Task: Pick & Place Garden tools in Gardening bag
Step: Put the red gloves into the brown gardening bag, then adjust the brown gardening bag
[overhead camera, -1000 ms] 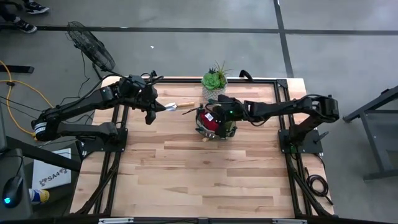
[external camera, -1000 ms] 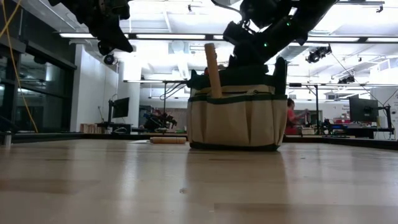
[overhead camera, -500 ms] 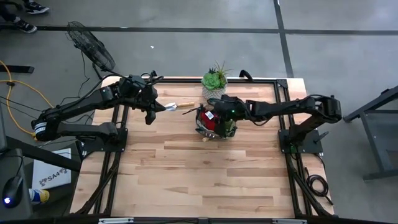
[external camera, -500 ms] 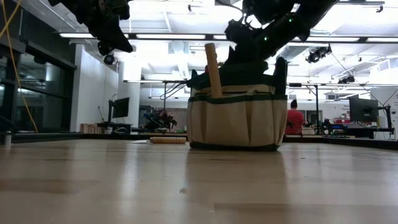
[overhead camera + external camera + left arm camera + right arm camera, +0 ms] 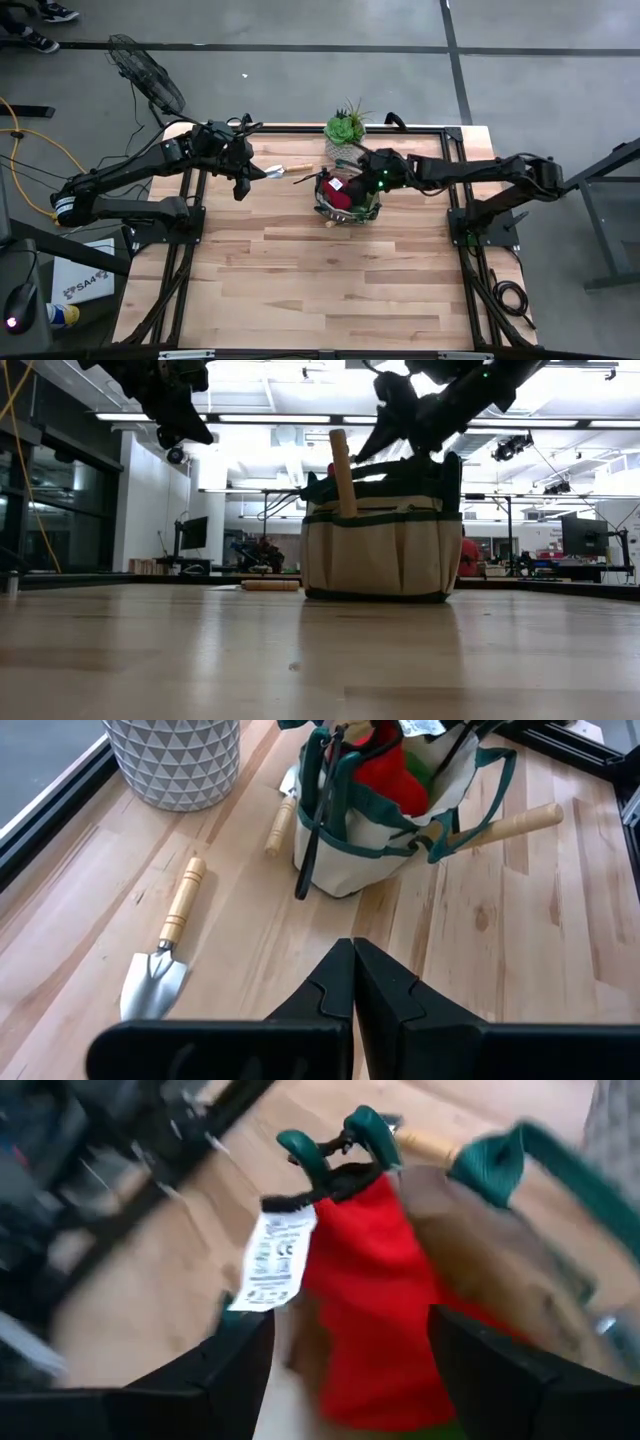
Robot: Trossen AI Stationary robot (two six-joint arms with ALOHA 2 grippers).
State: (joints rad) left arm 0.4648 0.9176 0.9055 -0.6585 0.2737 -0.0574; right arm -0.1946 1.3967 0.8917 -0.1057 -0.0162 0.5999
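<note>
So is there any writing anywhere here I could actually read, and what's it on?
"SA4": partly readable on a white box on the floor left of the table; the rest is cut off.
White tag on the red piece in the bag: printed lines and symbols, too blurred to read.
Nothing else readable.

Closed left hand (image 5: 353, 982) above table (image 5: 520, 970), trowel (image 5: 165, 960) beside gardening bag (image 5: 385, 815), patterned pot (image 5: 175, 760)

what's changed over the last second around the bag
The right gripper has opened its fingers and is still right over the bag, leaving the red piece inside. The left gripper, the trowel and the plant stayed put.
</note>
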